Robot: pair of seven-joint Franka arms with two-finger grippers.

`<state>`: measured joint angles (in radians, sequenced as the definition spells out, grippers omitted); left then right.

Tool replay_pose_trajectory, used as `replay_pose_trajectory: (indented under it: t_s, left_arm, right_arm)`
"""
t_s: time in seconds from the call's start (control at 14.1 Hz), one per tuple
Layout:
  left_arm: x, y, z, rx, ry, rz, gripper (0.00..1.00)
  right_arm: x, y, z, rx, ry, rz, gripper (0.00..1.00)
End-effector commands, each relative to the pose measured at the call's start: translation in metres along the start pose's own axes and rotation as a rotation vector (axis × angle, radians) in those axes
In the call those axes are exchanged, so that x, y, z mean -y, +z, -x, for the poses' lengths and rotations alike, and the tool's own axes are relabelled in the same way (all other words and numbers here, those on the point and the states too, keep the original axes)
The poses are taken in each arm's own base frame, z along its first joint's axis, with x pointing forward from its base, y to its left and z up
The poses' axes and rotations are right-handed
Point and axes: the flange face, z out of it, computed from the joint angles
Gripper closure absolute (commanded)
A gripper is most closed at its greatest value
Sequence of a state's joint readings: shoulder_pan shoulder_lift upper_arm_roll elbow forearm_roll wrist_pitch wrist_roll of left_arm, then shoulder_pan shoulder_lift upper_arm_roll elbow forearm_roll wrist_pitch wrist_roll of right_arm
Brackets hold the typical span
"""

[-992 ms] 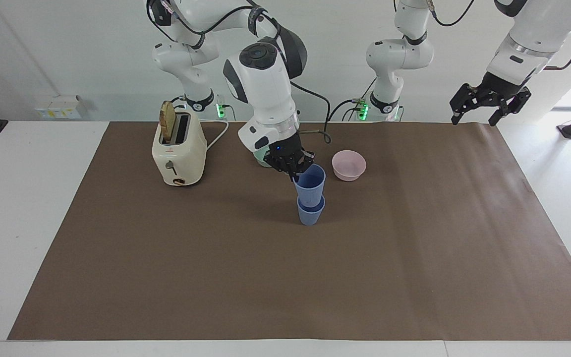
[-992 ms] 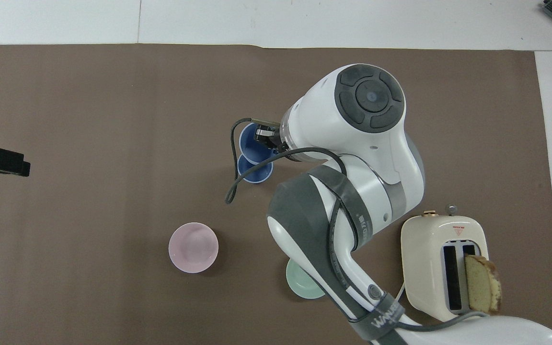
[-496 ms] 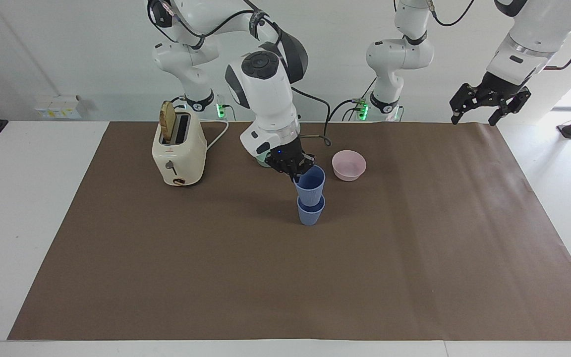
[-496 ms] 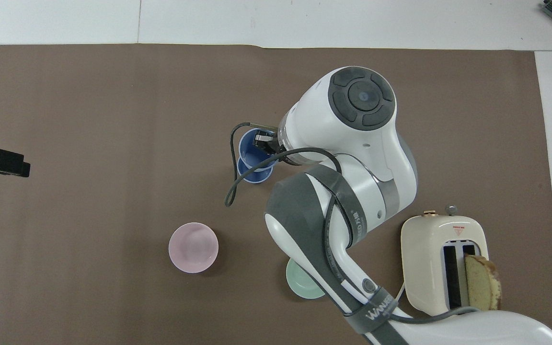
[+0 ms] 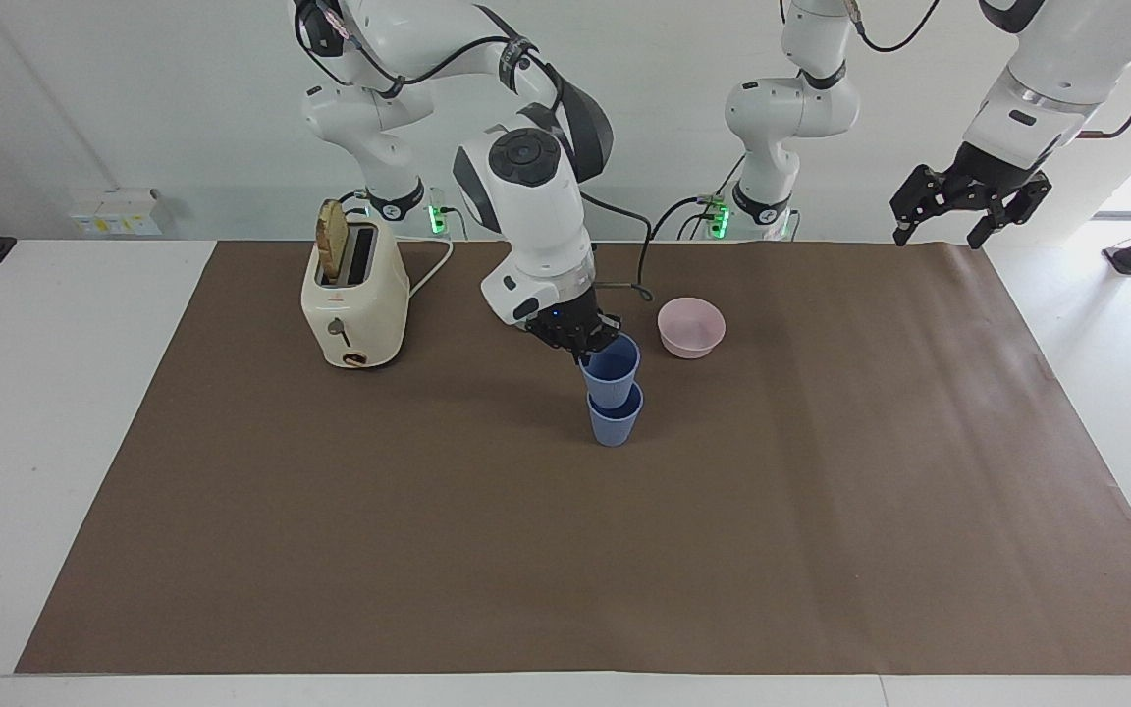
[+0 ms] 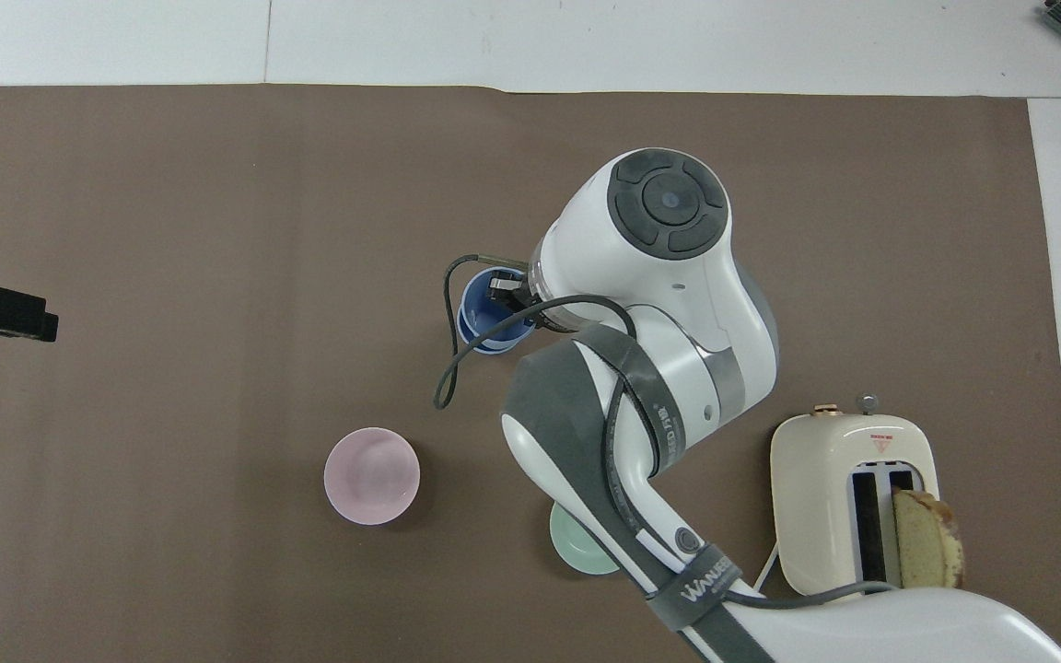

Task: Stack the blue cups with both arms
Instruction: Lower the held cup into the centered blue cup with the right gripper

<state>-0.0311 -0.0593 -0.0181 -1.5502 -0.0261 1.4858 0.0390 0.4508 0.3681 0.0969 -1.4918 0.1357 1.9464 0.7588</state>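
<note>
A: Facing view: the right gripper [image 5: 580,339] is clamping the upper blue cup's [image 5: 612,369] rim, seating it in the lower blue cup [image 5: 615,419] mid-mat. The left gripper [image 5: 968,208] is waiting spread above the mat's corner.

B: Overhead view: the cups [image 6: 491,322] are looking nearly concentric, though the arm is hiding part. Releasing tilted risks toppling both.
</note>
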Motion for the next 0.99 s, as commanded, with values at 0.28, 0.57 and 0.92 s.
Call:
replay_pose_trajectory:
  t_s: [0.28, 0.57, 0.92]
  left_arm:
    - [0.001, -0.002, 0.008, 0.005, -0.009, 0.006, 0.0]
    - [0.001, -0.003, 0.009, 0.004, -0.009, 0.006, 0.0]
    - [0.001, -0.003, 0.01, 0.007, -0.009, 0.007, 0.0]
  right_arm:
    - [0.001, 0.022, -0.003, 0.0, -0.005, -0.024, 1.0]
    - [-0.004, 0.029, -0.011, -0.012, 0.008, -0.032, 1.0]
    - [-0.004, 0.047, -0.016, -0.012, 0.009, -0.026, 1.0]
